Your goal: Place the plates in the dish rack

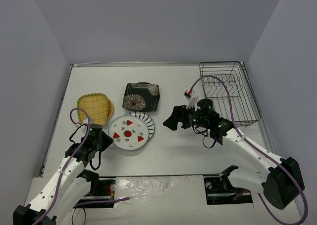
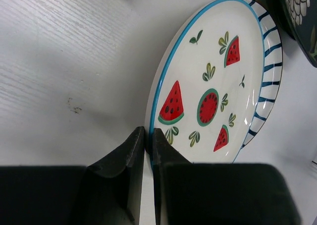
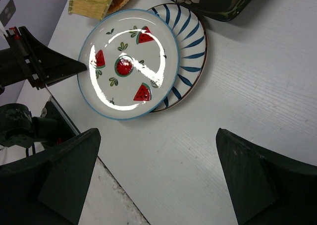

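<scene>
My left gripper (image 1: 106, 139) is shut on the near-left rim of the watermelon plate (image 1: 128, 132). In the left wrist view its fingertips (image 2: 136, 140) pinch the blue edge of the watermelon plate (image 2: 213, 86). That plate lies partly on the striped plate (image 1: 148, 121). A black floral plate (image 1: 141, 96) sits behind them. At the left, a yellow woven plate (image 1: 93, 107) rests on an orange-brown plate (image 1: 110, 107). My right gripper (image 1: 171, 121) hovers open to the right of the plates, with bare table between its fingers (image 3: 74, 160). The dish rack (image 1: 228, 91) stands empty at the far right.
White walls close in the table at the back and on both sides. The right arm's purple cable (image 1: 218, 81) loops over the rack's left part. The arm bases (image 1: 99, 188) sit at the near edge.
</scene>
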Controlling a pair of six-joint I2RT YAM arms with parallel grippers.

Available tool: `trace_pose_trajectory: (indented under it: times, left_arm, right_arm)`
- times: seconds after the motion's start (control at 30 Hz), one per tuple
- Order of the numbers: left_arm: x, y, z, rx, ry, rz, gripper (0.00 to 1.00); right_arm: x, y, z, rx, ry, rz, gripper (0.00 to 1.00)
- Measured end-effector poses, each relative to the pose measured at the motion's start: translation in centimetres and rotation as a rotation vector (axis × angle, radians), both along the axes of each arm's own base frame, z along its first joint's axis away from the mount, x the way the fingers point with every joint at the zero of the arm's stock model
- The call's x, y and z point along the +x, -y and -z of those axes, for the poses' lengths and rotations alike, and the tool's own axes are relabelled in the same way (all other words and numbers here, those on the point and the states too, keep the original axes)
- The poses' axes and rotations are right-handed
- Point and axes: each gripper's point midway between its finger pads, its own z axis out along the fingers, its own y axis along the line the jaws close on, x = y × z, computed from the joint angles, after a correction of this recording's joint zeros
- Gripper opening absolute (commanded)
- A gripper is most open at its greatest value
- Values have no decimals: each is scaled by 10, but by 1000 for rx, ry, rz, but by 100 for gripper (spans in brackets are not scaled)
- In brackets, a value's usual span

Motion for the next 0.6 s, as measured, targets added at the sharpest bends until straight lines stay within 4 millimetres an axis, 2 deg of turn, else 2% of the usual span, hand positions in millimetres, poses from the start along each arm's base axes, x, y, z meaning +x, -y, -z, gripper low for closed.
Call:
trace_pose_trajectory:
  times: [0.27, 0.37, 0.47, 0.6]
  left_arm:
    - [-9, -3, 21, -18, -10, -28, 4]
    - [-7, -2, 23, -27, -4, -35, 14]
    - [-9, -2, 27, -27, -9, -37, 31]
    - [-10, -3, 29, -28, -8, -37, 38]
  right_arm:
    - [-1, 0, 0, 0, 1, -3, 100]
    - [-1, 0, 0, 0, 1, -3, 100]
    - [-1, 0, 0, 0, 2, -3, 100]
    - [-1, 0, 0, 0, 1, -3, 100]
